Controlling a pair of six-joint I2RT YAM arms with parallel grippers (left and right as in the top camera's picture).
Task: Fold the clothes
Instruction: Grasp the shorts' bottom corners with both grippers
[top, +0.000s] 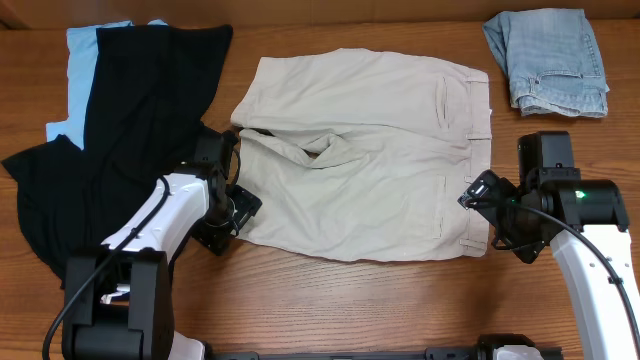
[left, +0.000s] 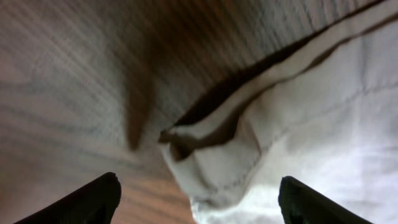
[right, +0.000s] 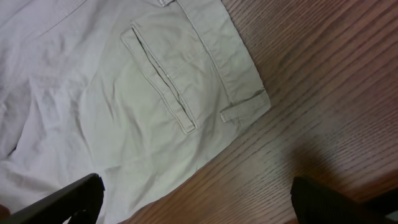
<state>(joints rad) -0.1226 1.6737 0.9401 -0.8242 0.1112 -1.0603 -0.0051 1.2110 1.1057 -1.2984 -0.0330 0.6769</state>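
Setting up to fold shorts (top: 370, 150), laid out on the table (top: 350, 300) between the arms.
Soft, light cotton, limp and likely to sag; thicker at stitched edges, so best pinched at hem (left: 211, 168) on the left and waistband (right: 230, 56) corner on the right. Left gripper (left: 199, 196) spread wide astride the hem, not yet gripping; right gripper (right: 199, 199) likewise spread near the waistband corner, empty.

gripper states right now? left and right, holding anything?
Left gripper: open, fingers either side of the shorts leg hem, nothing gripped.
Right gripper: open, empty, by the waistband corner.
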